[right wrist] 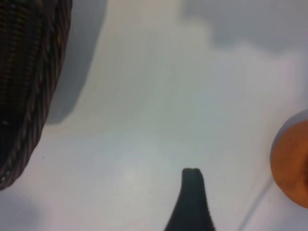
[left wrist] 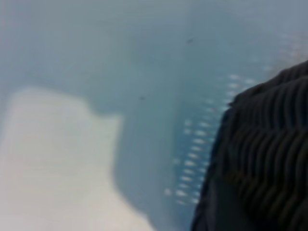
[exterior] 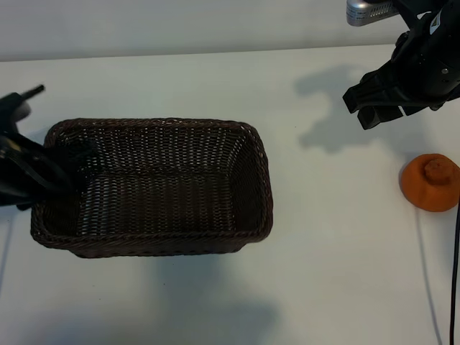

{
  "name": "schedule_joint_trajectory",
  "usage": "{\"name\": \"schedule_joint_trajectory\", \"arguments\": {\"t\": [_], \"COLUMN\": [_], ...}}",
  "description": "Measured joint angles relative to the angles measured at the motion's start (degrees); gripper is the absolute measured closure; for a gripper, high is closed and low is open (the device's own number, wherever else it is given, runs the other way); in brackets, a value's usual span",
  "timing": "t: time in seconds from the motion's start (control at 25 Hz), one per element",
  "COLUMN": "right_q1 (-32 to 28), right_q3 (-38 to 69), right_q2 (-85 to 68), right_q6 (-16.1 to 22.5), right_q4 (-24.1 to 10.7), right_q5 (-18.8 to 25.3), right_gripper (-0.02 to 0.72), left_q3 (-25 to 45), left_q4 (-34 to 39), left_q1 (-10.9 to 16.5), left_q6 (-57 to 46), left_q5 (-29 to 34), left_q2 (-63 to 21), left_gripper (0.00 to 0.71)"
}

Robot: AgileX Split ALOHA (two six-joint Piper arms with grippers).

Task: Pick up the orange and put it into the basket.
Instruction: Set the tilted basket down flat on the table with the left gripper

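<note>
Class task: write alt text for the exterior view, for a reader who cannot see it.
An empty dark wicker basket sits on a white table, with a small orange resting on the table far to its right. The right end effector hangs open above and behind the orange; the left end effector is at the basket's left rim.
</note>
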Motion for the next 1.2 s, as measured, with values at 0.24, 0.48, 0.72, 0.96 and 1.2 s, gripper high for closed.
{"name": "schedule_joint_trajectory", "arguments": {"t": [0.24, 0.48, 0.72, 0.96, 1.2], "right_q1": [0.0, 0.0, 0.0, 0.0, 0.0], "right_q3": [0.0, 0.0, 0.0, 0.0, 0.0], "right_q2": [0.0, 0.0, 0.0, 0.0, 0.0], "right_q6": [0.0, 0.0, 0.0, 0.0, 0.0], "right_q4": [0.0, 0.0, 0.0, 0.0, 0.0], "right_q5": [0.0, 0.0, 0.0, 0.0, -0.05], "right_gripper": [0.153, 0.153, 0.153, 0.153, 0.153], "left_q3": [0.0, 0.0, 0.0, -4.32, -12.49], "left_q4": [-17.92, -30.45, -34.42, -35.44, -37.99], "left_q1": [5.93, 6.87, 6.87, 6.91, 6.73], "left_q6": [21.31, 32.68, 35.25, 35.84, 36.01], "left_q5": [2.58, 2.61, -0.57, -0.97, 0.68], "left_q2": [-2.47, -2.52, -2.52, 0.71, 7.99], "left_gripper": [0.378, 0.378, 0.378, 0.378, 0.378]}}
